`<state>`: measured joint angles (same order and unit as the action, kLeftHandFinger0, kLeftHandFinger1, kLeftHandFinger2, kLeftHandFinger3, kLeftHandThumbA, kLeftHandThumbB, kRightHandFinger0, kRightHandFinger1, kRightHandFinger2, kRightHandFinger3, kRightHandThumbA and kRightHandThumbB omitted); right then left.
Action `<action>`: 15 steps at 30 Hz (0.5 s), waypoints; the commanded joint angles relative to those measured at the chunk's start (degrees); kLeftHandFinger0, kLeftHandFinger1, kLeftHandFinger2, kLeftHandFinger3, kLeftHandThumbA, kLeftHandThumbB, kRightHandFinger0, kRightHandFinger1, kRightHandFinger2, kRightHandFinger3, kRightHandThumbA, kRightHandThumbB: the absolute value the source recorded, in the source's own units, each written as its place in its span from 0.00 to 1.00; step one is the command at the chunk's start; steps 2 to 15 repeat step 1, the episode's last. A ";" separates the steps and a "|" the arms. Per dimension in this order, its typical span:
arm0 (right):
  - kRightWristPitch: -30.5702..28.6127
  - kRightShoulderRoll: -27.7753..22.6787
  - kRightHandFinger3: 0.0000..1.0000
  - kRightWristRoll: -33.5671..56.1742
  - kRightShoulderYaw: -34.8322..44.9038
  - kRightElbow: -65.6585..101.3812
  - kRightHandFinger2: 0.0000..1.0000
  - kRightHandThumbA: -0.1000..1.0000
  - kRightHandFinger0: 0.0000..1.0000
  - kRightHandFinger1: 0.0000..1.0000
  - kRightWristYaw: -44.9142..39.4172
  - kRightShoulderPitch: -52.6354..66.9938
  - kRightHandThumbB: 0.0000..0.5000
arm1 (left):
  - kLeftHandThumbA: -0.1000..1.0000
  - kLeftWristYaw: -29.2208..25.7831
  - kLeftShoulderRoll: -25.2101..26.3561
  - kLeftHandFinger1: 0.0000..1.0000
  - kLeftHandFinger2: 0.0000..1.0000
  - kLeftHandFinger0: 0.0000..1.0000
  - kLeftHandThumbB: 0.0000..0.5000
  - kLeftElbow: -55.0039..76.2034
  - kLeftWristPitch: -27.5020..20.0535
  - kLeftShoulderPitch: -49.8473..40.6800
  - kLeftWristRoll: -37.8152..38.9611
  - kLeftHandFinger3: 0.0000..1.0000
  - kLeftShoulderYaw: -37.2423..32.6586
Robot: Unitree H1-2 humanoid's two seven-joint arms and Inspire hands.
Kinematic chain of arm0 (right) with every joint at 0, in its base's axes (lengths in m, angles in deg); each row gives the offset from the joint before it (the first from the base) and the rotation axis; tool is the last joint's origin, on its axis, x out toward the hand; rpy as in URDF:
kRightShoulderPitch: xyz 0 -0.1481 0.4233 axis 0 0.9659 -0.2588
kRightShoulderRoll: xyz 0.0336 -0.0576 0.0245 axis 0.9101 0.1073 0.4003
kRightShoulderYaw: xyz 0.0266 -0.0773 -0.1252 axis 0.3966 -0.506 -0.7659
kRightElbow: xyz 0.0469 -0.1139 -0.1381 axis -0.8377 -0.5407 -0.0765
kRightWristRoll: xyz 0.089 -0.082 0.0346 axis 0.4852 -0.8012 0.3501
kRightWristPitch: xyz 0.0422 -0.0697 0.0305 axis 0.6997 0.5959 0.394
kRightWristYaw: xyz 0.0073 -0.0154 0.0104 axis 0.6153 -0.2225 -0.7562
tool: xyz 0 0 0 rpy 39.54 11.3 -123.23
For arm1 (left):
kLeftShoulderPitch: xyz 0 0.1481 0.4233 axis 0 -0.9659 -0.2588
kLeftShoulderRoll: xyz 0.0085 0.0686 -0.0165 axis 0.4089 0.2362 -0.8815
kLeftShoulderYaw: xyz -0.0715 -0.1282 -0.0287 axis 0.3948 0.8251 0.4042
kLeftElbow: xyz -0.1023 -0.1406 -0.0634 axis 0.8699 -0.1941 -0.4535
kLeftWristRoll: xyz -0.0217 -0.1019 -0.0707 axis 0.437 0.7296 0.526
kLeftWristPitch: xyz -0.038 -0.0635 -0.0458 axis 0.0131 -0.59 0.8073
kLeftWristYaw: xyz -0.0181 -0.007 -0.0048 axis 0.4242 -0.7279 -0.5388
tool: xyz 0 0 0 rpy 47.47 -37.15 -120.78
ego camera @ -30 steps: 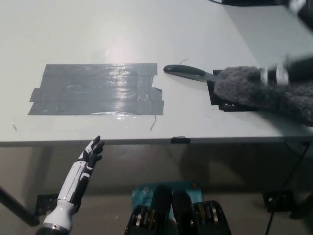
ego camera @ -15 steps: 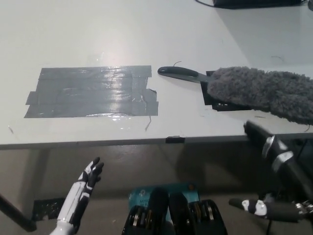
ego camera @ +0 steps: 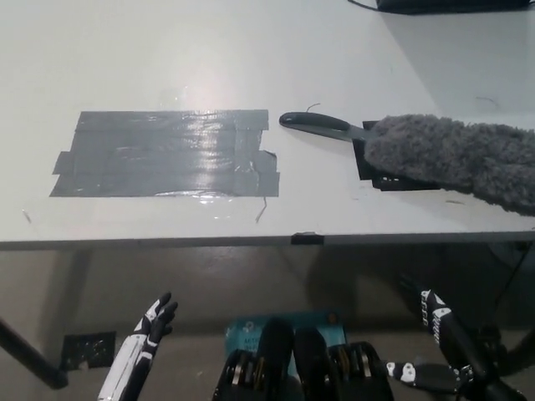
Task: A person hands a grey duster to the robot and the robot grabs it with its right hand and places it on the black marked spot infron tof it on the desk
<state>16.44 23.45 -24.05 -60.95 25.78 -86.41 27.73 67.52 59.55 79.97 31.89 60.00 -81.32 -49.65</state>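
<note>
The grey fluffy duster lies on the white desk at the right, its black handle pointing left. It rests across the black marked spot, of which only the left edge and a strip under the fluff show. No hand touches it. My black right hand hangs open below the desk's front edge at the lower right, fingers spread. Resting at the lower left, also beneath the desk edge, my white left hand is open.
A large patch of grey tape strips covers the desk's left middle. A small black clip sits on the front edge. A dark object lies at the top right. A desk leg shows at the lower left.
My right hand has left the duster and dropped from the desk to below its front edge. The duster stays on the spot. My left hand has sunk a little lower.
</note>
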 commanded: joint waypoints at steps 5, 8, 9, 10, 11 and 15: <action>-9.37 0.30 1.00 -2.58 -0.81 -0.33 1.00 1.00 1.00 1.00 3.38 -0.19 0.63 | 1.00 0.10 0.19 1.00 1.00 1.00 0.47 1.94 -3.72 -1.36 -0.34 1.00 -0.15; -9.37 0.30 1.00 -2.58 -0.81 -0.33 1.00 1.00 1.00 1.00 3.38 -0.19 0.63 | 1.00 0.10 0.19 1.00 1.00 1.00 0.47 1.94 -3.72 -1.36 -0.34 1.00 -0.15; -9.37 0.30 1.00 -2.58 -0.81 -0.33 1.00 1.00 1.00 1.00 3.38 -0.19 0.63 | 1.00 0.10 0.19 1.00 1.00 1.00 0.47 1.94 -3.72 -1.36 -0.34 1.00 -0.15; -9.37 0.30 1.00 -2.58 -0.81 -0.33 1.00 1.00 1.00 1.00 3.38 -0.19 0.63 | 1.00 0.10 0.19 1.00 1.00 1.00 0.47 1.94 -3.72 -1.36 -0.34 1.00 -0.15; -9.37 0.30 1.00 -2.58 -0.81 -0.33 1.00 1.00 1.00 1.00 3.38 -0.19 0.63 | 1.00 0.10 0.19 1.00 1.00 1.00 0.47 1.94 -3.72 -1.36 -0.34 1.00 -0.15; -9.37 0.30 1.00 -2.58 -0.81 -0.33 1.00 1.00 1.00 1.00 3.38 -0.19 0.63 | 1.00 0.10 0.19 1.00 1.00 1.00 0.47 1.94 -3.72 -1.36 -0.34 1.00 -0.15</action>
